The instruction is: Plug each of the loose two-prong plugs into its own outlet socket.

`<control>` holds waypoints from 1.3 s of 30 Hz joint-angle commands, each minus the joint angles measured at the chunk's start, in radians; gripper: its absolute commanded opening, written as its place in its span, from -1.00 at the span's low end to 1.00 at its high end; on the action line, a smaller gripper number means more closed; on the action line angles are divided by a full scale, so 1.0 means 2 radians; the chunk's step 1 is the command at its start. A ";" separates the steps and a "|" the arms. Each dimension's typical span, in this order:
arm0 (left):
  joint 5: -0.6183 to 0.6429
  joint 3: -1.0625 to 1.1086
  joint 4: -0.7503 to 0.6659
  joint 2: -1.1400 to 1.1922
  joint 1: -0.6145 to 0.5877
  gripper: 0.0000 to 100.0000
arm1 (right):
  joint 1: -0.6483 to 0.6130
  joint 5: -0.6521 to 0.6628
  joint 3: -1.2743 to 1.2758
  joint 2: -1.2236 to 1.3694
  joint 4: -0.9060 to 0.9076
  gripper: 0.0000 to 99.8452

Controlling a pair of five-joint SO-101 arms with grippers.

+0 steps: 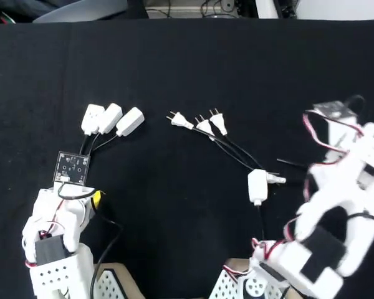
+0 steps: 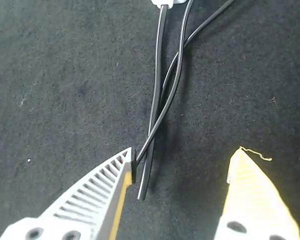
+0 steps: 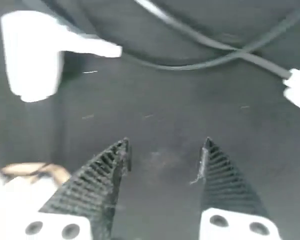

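The black tabletop (image 1: 187, 62) carries three white outlet sockets (image 1: 110, 117), well apart from three loose two-prong plugs (image 1: 204, 125). The left gripper (image 2: 182, 167) gapes wide astride the sockets' black cords (image 2: 151, 131). The right gripper (image 3: 165, 150) — also wide, holding nothing — hovers near a white splitter block (image 3: 32, 55).

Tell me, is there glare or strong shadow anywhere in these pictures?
High view: the light is even, the white sockets and plugs glare against the black cloth, and the cloth swallows any shadows. Left wrist view: a thin sheen runs along the black cords. Right wrist view: the white adapter is washed out bright.
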 commanded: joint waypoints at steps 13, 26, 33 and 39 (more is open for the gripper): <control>0.003 0.009 -0.008 -0.002 -0.006 -0.40 | -0.360 -0.324 0.224 -0.216 -0.036 -0.55; 0.003 0.009 -0.008 -0.002 -0.007 -0.40 | -0.268 -0.252 0.306 -0.221 -0.135 -0.56; 0.002 0.009 -0.008 -0.002 -0.007 -0.40 | -0.280 -0.245 0.367 -0.220 -0.233 -0.56; 0.003 0.009 -0.009 -0.002 -0.034 -0.40 | -0.299 -0.271 0.392 -0.220 -0.249 -0.67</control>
